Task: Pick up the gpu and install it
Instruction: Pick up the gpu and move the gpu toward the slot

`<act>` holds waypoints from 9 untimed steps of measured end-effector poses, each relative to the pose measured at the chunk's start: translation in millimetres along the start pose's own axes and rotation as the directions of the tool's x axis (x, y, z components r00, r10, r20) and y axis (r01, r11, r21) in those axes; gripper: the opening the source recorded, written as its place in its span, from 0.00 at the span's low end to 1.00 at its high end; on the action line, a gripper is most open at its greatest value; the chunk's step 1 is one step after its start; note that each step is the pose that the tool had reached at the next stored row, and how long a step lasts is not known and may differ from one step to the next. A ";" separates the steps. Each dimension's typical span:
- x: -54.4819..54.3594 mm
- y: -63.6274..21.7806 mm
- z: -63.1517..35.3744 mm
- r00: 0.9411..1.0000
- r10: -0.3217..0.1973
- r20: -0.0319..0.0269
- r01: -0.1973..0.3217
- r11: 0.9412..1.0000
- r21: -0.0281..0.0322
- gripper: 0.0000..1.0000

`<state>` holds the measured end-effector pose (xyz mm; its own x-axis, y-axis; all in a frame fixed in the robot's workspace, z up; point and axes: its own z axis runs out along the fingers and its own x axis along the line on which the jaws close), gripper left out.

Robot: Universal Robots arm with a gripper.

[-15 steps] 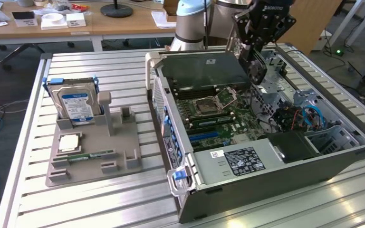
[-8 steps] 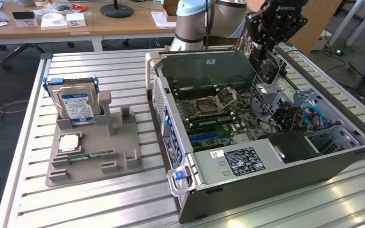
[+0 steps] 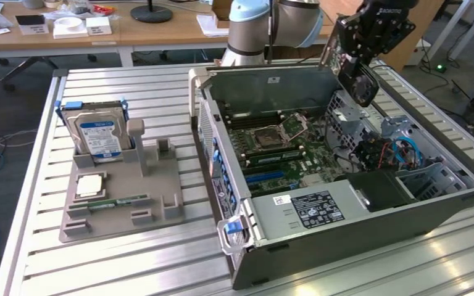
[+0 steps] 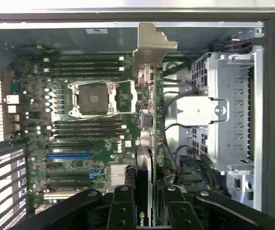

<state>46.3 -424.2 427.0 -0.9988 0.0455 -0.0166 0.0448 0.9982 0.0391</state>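
Spanning the exterior view, a table (image 3: 121, 271) of silver metal slats is seen, with wooden desks (image 3: 138, 34) and loose floor cables behind it. An open computer case (image 3: 344, 216) is laid on its side on the table, its motherboard (image 3: 278, 148) exposed. Well apart, toward the exterior view's left, a grey fixture tray (image 3: 163, 197) is set on the slats; a hard drive (image 3: 97, 135) is stood upright in it and a memory stick (image 3: 121, 201) is laid flat near its front. The gripper (image 3: 354, 58) is held above the far edge of the case, and the gpu (image 3: 360, 80) is clamped in its jaws, hung tilted below them, clear of the case.

From the wrist view, the gpu (image 4: 144, 167) is seen edge-on between the black fingers (image 4: 123, 206) of the gripper (image 4: 144, 203), which are closed on its near end. Its long axis is run straight away from the gripper, and the silver bracket (image 4: 149, 48) is carried at the far end, pointed toward the case wall. Below it, the processor socket (image 4: 91, 99) is seen to one side and a pale drive cage (image 4: 233, 110) to the other.
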 end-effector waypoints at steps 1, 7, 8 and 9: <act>-3.4 0.2 0.0 1.000 0.000 0.000 0.000 1.000 0.000 0.26; -9.2 0.4 0.2 1.000 0.000 0.000 0.000 1.000 0.000 0.26; -9.2 0.4 0.1 1.000 0.000 0.000 0.000 1.000 0.000 0.26; -9.4 0.4 0.2 1.000 0.000 0.000 0.000 1.000 0.000 0.26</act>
<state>55.8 -424.2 427.0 -0.9988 0.0451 -0.0166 0.0445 0.9982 0.0390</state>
